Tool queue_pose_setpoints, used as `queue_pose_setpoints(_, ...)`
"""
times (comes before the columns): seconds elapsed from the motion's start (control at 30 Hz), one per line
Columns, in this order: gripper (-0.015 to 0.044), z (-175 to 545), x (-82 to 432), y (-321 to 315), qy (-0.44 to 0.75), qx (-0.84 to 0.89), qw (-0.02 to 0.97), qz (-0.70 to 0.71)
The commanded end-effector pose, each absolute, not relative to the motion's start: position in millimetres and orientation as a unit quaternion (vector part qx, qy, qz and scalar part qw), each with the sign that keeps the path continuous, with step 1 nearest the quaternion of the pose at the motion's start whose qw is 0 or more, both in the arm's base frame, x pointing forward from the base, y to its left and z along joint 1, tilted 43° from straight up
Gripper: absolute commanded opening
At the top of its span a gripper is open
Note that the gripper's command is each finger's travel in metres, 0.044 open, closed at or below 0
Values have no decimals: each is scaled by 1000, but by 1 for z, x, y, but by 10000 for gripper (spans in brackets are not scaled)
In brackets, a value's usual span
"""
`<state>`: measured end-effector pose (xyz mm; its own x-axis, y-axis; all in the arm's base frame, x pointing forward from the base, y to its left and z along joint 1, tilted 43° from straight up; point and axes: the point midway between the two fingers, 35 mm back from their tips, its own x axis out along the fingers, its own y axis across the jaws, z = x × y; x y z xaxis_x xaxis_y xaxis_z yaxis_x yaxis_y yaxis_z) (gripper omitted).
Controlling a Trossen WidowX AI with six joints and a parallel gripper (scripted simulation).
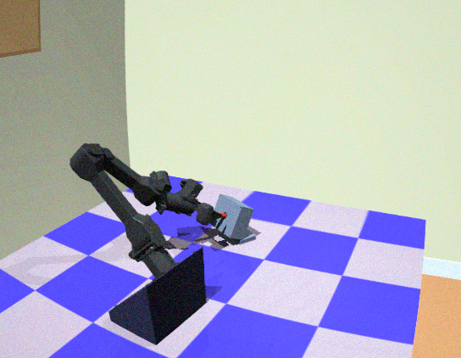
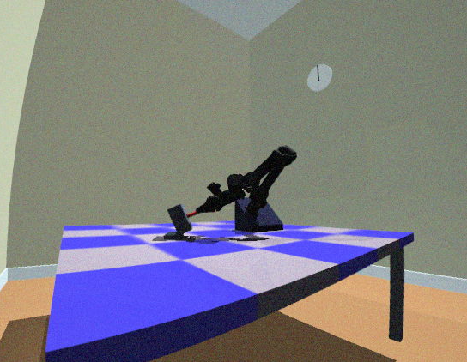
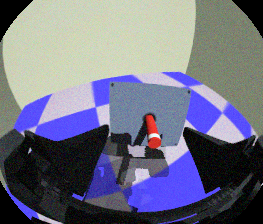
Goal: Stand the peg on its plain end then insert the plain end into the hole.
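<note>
Plainly, the red peg [image 1: 224,215] [image 2: 191,214] [image 3: 152,130] sits in the sloped panel's [image 1: 233,215] [image 2: 179,218] [image 3: 129,107] hole, white-banded end outward; the jaws [image 1: 219,217] [image 2: 198,211] stand wide apart, gripping nothing.

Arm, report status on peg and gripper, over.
Black parallel-jaw gripper open, holding nothing. Red peg with white band standing in hole of grey-blue sloped panel, banded end out. No obstruction seen.
</note>
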<state>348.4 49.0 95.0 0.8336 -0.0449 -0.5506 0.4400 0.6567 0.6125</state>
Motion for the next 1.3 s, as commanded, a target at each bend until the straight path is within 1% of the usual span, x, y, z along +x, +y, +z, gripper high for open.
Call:
queue_pose_setpoints(0.0, 440, 96, 344, 49, 254, 391, 873, -142)
queue_pose_setpoints(1.27, 440, 120, 317, 53, 253, 391, 874, -140)
